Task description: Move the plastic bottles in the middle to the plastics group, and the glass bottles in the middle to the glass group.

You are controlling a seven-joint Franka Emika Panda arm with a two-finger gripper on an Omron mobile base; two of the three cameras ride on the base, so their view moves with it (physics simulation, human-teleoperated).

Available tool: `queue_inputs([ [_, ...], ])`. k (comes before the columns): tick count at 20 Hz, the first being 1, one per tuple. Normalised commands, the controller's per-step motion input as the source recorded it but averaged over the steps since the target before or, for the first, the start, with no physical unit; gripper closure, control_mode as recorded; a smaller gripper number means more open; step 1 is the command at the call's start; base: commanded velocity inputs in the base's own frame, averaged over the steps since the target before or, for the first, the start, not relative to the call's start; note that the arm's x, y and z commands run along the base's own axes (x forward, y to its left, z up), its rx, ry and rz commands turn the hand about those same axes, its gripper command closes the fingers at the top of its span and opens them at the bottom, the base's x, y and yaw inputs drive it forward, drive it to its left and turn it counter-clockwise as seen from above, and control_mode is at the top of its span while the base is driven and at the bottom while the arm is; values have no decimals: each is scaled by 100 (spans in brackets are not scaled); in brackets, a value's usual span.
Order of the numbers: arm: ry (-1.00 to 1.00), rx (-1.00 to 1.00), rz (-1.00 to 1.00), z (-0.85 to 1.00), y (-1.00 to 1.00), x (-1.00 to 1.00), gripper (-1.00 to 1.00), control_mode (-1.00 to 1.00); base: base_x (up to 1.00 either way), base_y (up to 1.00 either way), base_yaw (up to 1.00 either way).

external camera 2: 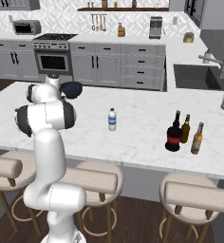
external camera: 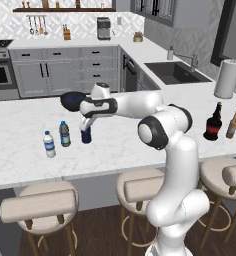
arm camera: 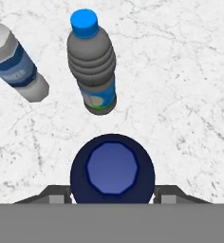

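My gripper (external camera: pixel 86 131) is shut on the opaque navy blue plastic bottle (external camera: pixel 86 135), which is upright at the counter surface on the left. In the hand view I look down on its blue cap (arm camera: pixel 113 168) between my fingertips (arm camera: pixel 57 193). Just beyond it stand the plastics group: the greyish blue-capped bottle (arm camera: pixel 92 71) (external camera: pixel 65 134) and the small clear water bottle (arm camera: pixel 14 61) (external camera: pixel 49 144). A clear white-capped bottle (external camera 2: pixel 112 119) stands alone mid-counter. At the right, the squat red-labelled glass bottle (external camera 2: pixel 173 133) (external camera: pixel 213 122) stands beside the two brown beer bottles (external camera 2: pixel 185 129) (external camera 2: pixel 197 138).
A dark bowl (external camera: pixel 72 100) sits on the counter behind my hand. A paper towel roll (external camera: pixel 228 78) stands at the far right, near the sink (external camera: pixel 175 72). Stools (external camera: pixel 40 205) line the counter's front edge.
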Motion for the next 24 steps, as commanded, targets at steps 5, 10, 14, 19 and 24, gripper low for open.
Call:
queue_inputs([
  [5, -1, 0, 4, -10, 17, 30, 100, -100, 0, 0, 0],
  [10, 0, 0, 4, -2, 14, 27, 100, -100, 0, 0, 0],
  [14, 0, 0, 1, 0, 17, 23, 100, -100, 0, 0, 0],
  [19, 2, 0, 0, -8, 8, 6, 100, -100, 0, 0, 0],
  [24, 0, 0, 0, -45, 0, 0, 100, -100, 0, 0, 0],
])
